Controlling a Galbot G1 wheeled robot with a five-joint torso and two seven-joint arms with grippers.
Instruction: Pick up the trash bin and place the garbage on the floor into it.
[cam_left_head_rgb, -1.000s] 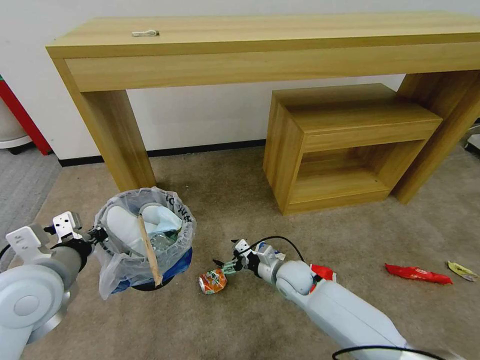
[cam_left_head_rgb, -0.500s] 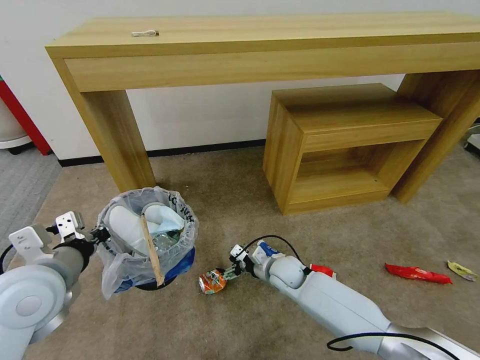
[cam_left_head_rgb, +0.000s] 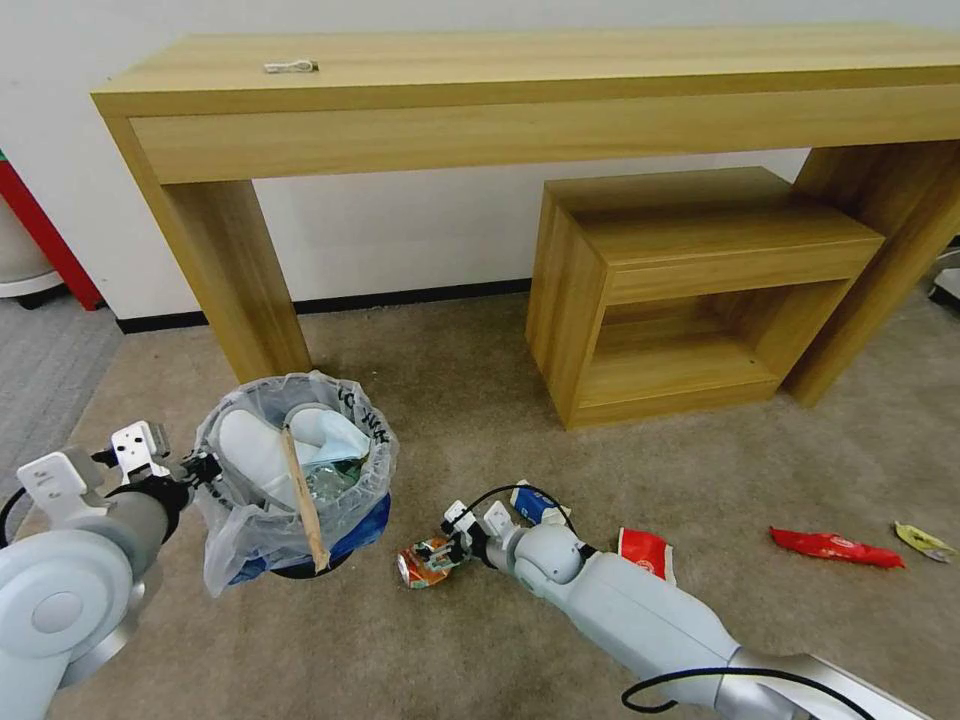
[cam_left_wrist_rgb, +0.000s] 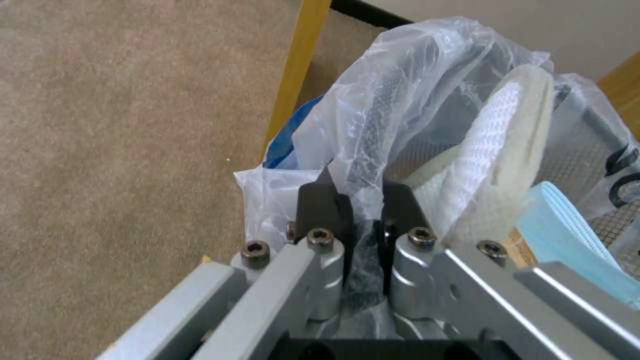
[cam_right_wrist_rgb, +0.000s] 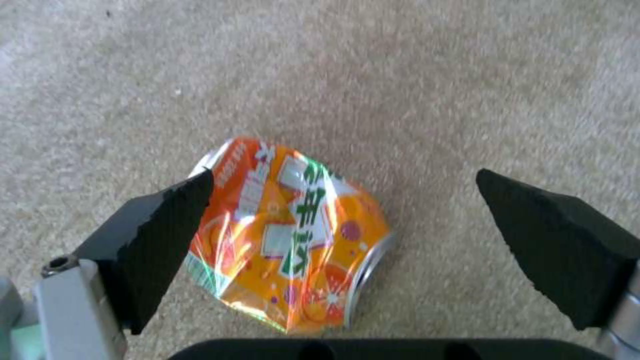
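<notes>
The trash bin (cam_left_head_rgb: 300, 470), dark and lined with a clear lettered bag, hangs just above the carpet at the left. My left gripper (cam_left_head_rgb: 195, 468) is shut on its bagged rim (cam_left_wrist_rgb: 363, 210). Inside lie white slippers (cam_left_head_rgb: 250, 450), a blue mask (cam_left_wrist_rgb: 567, 235) and a wooden stick (cam_left_head_rgb: 300, 495). A crushed orange can (cam_left_head_rgb: 425, 562) lies on the carpet beside the bin. My right gripper (cam_left_head_rgb: 440, 548) is open and low over the can (cam_right_wrist_rgb: 293, 235), one finger (cam_right_wrist_rgb: 160, 235) touching its side, the other standing clear. More garbage lies to the right: a red-and-white wrapper (cam_left_head_rgb: 645, 552), a red wrapper (cam_left_head_rgb: 835, 547), a yellow wrapper (cam_left_head_rgb: 925, 541).
A long wooden table (cam_left_head_rgb: 540, 100) stands against the wall, its left leg (cam_left_head_rgb: 235, 280) just behind the bin. A low wooden shelf unit (cam_left_head_rgb: 690, 290) sits under its right side. A small blue-and-white carton (cam_left_head_rgb: 535, 500) lies by my right wrist. Open carpet stretches in front.
My right arm has reached left and lower, bringing its open gripper down around the can. The bin and left gripper have barely moved.
</notes>
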